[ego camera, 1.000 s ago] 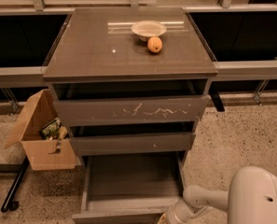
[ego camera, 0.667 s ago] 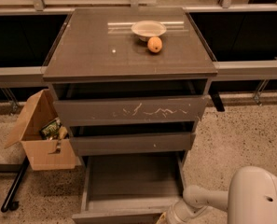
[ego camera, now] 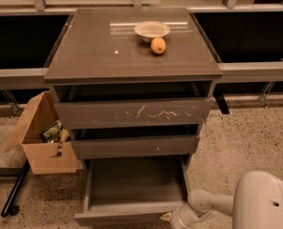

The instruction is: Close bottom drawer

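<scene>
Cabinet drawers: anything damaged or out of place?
White scratches mark the front of the top drawer. The bottom drawer is pulled far out, its grey interior bare. The gripper is by that drawer's front right corner. Nothing looks spilled.

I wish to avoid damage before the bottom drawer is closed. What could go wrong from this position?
1. The end effector is at the right front corner of the bottom drawer, not at its middle; a push there may skew the drawer and jam it.
2. The middle drawer protrudes just above; the arm could strike its front if it rises during the push.
</scene>
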### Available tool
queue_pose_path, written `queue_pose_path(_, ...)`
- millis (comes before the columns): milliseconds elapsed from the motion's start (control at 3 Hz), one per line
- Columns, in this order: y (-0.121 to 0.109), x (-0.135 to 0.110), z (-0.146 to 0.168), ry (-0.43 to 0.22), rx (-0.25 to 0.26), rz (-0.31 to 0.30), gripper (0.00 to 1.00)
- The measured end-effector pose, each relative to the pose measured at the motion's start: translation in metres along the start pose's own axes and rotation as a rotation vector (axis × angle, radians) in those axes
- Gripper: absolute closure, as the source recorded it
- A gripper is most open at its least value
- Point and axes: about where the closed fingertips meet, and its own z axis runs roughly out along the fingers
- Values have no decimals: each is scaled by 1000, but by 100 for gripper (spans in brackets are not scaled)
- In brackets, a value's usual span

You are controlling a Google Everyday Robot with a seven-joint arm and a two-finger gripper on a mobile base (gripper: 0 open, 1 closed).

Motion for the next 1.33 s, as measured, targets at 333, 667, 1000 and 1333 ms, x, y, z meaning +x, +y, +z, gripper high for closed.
queue_pose_path(333,-8,-1,-2,-5,4,-12,0)
queue_pose_path(667,-27,-2,-8,-22,21,-37,18)
queue_pose_path(1000,-48,-4,-18,-55,76,-69,41)
queue_pose_path(1333,-67,-6,-28,-70,137,-88,65)
